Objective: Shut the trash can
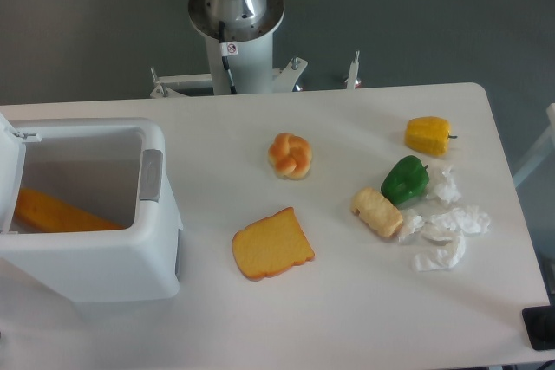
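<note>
Trash can (87, 253) sits open at the bench's (347, 318) left edge, its lid (10, 175) swung up on the far left and an orange item (56, 212) inside, while the gripper is out of view, only the arm's base (236, 19) showing behind.

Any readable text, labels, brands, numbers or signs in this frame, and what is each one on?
No text can be read.
Small white sticker with a red mark on the robot base column: too small to read.
Trash can, food items and crumpled paper: no visible lettering.
</note>
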